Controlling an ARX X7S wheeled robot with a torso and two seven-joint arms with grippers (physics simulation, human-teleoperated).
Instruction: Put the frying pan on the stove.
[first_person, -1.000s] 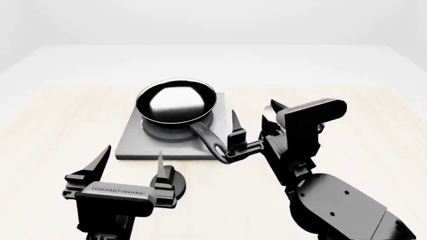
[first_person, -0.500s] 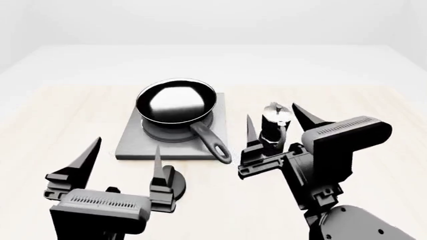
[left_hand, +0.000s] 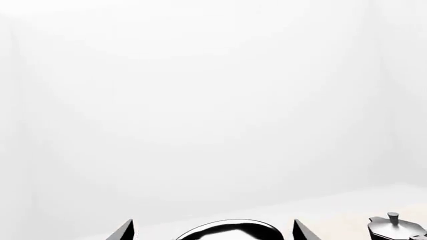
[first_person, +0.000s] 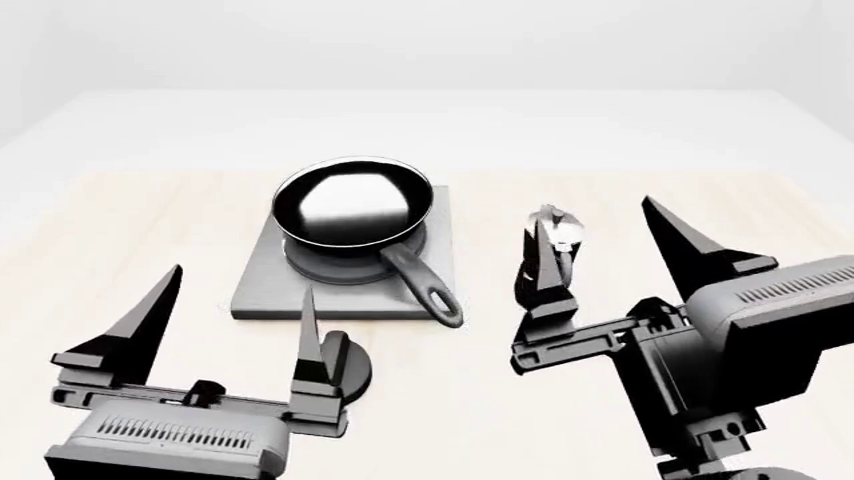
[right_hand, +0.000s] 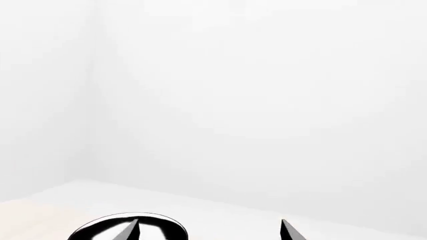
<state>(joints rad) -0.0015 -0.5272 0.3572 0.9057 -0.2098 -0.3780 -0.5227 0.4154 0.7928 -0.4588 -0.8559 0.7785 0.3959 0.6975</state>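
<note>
- Pan placement: I see the frying pan (first_person: 352, 202) seated on the stove (first_person: 267, 285), handle pointing toward me.
- Left gripper (first_person: 228, 318): fingers spread, empty.
- Right gripper (first_person: 607, 262): fingers spread, empty (moka pot (first_person: 551, 250) beside it).

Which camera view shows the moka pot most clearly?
The head view shows it best: the moka pot stands whole on the table, right of the stove, partly behind a right gripper fingertip. The left wrist view catches only its top at the frame edge. The right wrist view does not show it.
</note>
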